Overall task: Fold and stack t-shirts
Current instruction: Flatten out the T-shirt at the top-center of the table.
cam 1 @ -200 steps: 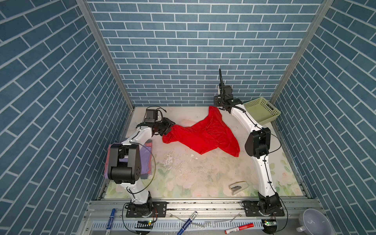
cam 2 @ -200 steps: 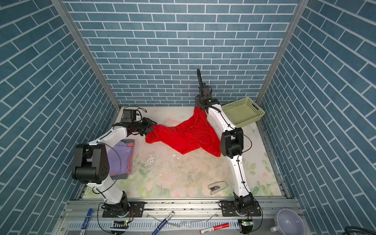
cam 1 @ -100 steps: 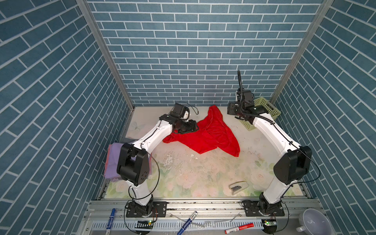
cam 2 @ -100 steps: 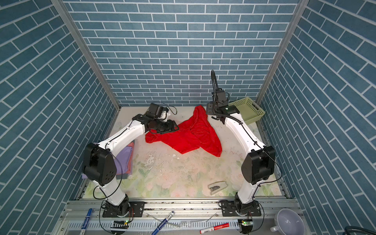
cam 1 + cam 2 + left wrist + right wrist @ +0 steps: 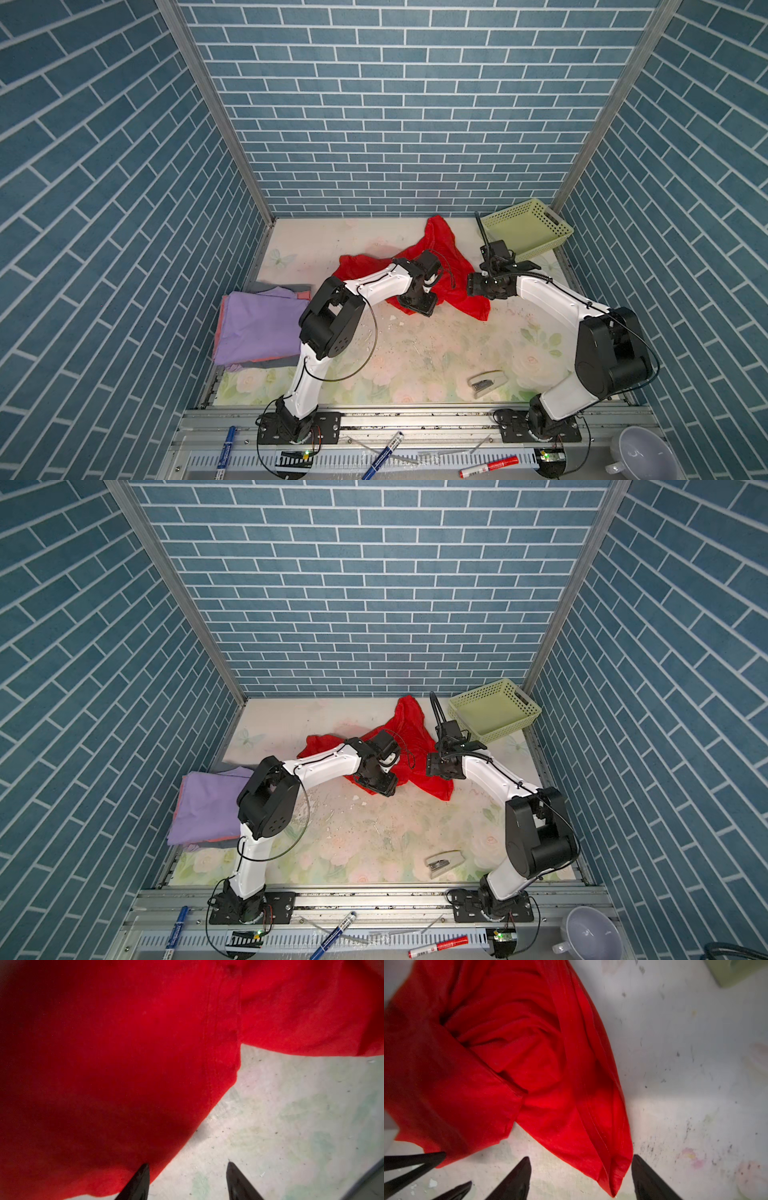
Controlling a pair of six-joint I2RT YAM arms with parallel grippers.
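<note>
A bright red t-shirt lies crumpled toward the back of the table in both top views, also. My left gripper hangs over its front edge; in the left wrist view it is open, one fingertip over the red cloth, its partner over bare table. My right gripper stands at the shirt's right front corner, open, with that hemmed corner lying between its fingers, not pinched. A stack of folded t-shirts, lavender on top, rests at the left edge.
A pale yellow-green basket stands at the back right corner, close behind the right arm. A grey stapler lies near the front. Markers and a white cup sit on the front rail. The left gripper's fingers show in the right wrist view.
The right gripper let go of the shirt's raised back tip, swung right, then came down at the front right corner. The left gripper moved from the shirt's left end to its front edge.
</note>
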